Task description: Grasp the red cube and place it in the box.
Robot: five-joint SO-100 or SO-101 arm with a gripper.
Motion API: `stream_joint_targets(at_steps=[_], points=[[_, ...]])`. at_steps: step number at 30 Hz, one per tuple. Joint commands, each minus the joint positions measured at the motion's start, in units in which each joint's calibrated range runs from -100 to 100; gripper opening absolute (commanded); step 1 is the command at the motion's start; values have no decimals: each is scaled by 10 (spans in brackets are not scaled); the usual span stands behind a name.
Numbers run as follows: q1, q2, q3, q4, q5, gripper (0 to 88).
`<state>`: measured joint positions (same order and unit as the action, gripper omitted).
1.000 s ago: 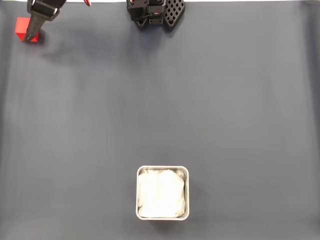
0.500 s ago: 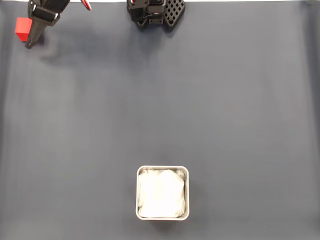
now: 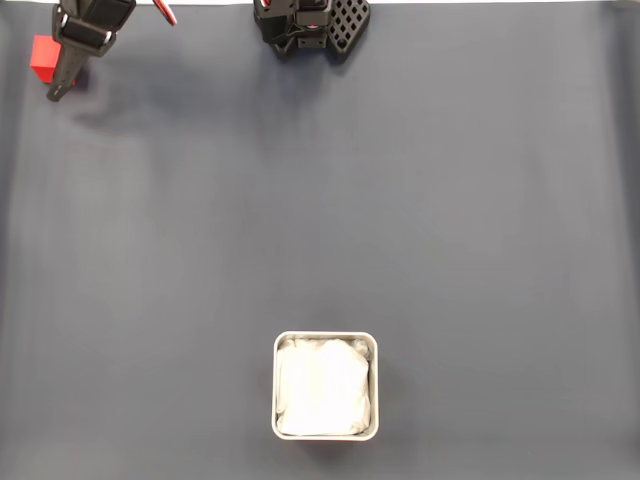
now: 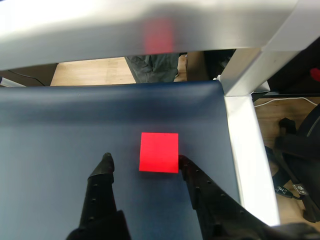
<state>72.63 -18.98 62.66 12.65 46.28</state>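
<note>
Gripper [image 4: 143, 161] was drawn back slightly from red cube [image 4: 159, 152] at desk's far corner; jaws spread, nothing gripped, box [image 3: 326, 386] unfilled.

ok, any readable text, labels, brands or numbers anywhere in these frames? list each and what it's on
None readable.
The red cube: plain faces, no print.
The box: bare metal rim and white lining, no label.
The gripper: black fingers with no marking visible.
The arm base in the fixed view: too small to tell whether it carries any lettering.
</note>
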Motion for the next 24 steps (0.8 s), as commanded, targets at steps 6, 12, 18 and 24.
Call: stream_joint_targets(at_steps=[6, 12, 18, 24], points=[[2, 13, -32, -22, -5, 304], [2, 23, -32, -32, -6, 305], [2, 28, -33, -40, -7, 295], [2, 28, -34, -40, -6, 216]])
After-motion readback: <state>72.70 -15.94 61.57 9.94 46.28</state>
